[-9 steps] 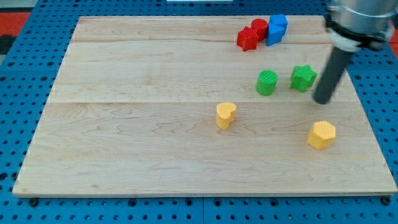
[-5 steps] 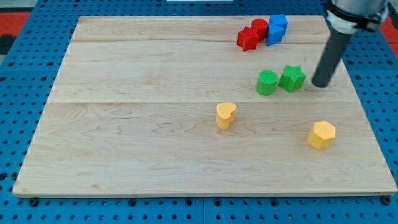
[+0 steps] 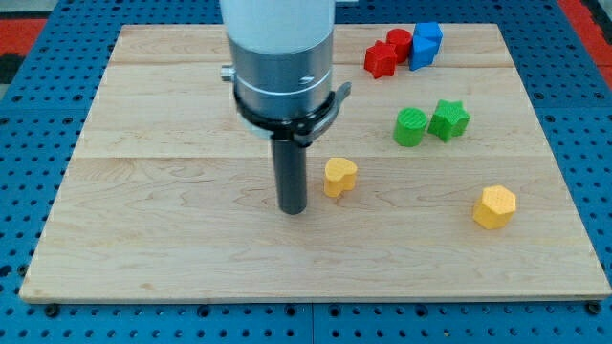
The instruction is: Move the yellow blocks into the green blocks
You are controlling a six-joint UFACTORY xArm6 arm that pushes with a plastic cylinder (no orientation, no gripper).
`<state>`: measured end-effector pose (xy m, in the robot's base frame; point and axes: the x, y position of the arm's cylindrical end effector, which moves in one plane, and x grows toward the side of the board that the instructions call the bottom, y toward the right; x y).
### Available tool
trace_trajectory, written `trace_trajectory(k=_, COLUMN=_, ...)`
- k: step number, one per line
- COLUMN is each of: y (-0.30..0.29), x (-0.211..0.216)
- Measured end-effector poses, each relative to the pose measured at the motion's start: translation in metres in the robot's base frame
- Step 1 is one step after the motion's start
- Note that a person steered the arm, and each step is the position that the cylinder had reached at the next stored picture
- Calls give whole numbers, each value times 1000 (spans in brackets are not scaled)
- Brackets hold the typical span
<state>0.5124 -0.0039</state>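
My arm stands upright over the wooden board point(image 3: 172, 239), and my tip point(image 3: 293, 210) rests just left of the yellow heart block point(image 3: 339, 177); it carries no gripper. The yellow hexagon block point(image 3: 494, 206) lies at the view's right, below the touching green round block point(image 3: 411, 126) and green star block point(image 3: 448, 119).

I can read no text, label, brand, number or sign anywhere: not on my rod, not on the coloured blocks, not on the wooden board, nor on the blue pegboard around its edges
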Motion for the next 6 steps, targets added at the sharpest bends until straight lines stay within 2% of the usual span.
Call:
trace_trajectory(k=1, y=35, x=-20)
trace_trajectory(k=2, y=33, x=-63)
trace_trajectory(k=3, y=24, x=-82)
trace_trajectory(k=4, y=66, x=-82)
trace_trajectory(k=5, y=83, x=-81)
trace_trajectory(k=6, y=102, x=-18)
